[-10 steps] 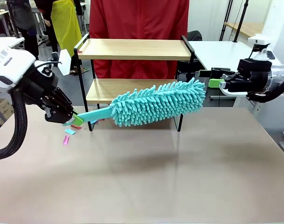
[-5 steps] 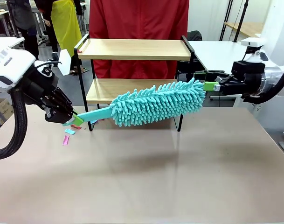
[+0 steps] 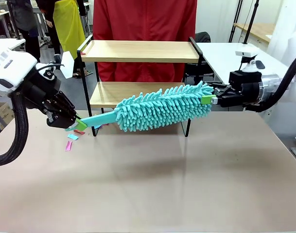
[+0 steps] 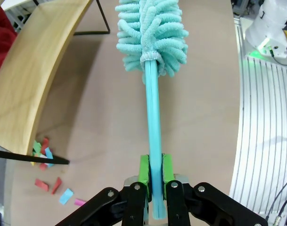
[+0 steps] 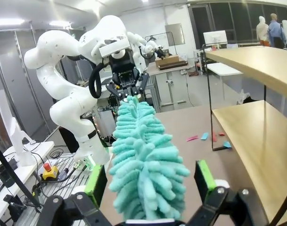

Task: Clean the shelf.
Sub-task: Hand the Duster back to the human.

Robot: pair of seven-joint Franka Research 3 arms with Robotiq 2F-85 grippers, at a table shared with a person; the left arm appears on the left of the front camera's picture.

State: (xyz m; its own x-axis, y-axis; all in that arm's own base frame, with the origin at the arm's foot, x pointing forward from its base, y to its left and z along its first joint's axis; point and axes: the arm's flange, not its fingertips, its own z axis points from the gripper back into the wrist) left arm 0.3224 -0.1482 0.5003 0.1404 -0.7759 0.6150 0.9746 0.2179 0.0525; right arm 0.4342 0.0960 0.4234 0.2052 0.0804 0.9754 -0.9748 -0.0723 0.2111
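Right gripper [image 3: 212, 100] has advanced, straddling fluffy teal duster [image 3: 162, 107].

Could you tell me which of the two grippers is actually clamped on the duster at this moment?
The left gripper: its fingers pinch the duster by its flat handle. The right gripper stands open around the fluffy tip.

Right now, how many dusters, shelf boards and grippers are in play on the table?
Teal microfibre duster: 1
Wooden boards of the shelf: 2
Grippers, left gripper and right gripper: 2
Total: 5
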